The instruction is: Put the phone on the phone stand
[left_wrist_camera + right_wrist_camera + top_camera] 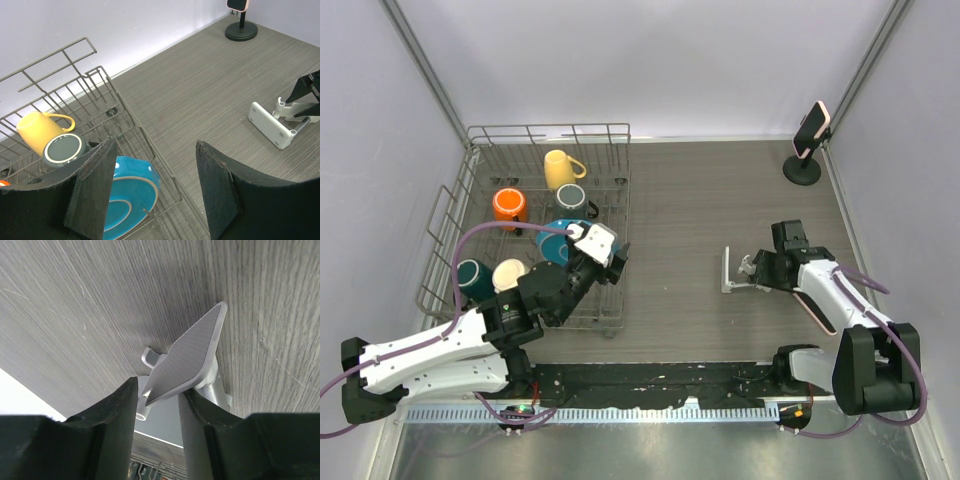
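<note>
The black phone stand [804,165], with a round disc base and a short post, stands at the far right back corner. A phone [814,122] in a pink case sits in its top holder. The stand also shows in the left wrist view [241,32], with the phone [238,4] cut by the top edge. My right gripper [752,270] [160,390] is closing on a folding white metal stand [732,272] [187,357] low over the table's middle right. My left gripper [612,255] [157,150] is open and empty above the right edge of the wire dish rack [620,180].
The rack holds a yellow mug [560,168], an orange mug [509,205], a teal bowl [127,192] and several other cups. A dark flat thing with a pink edge [812,308] lies under my right arm. Walls close in on both sides.
</note>
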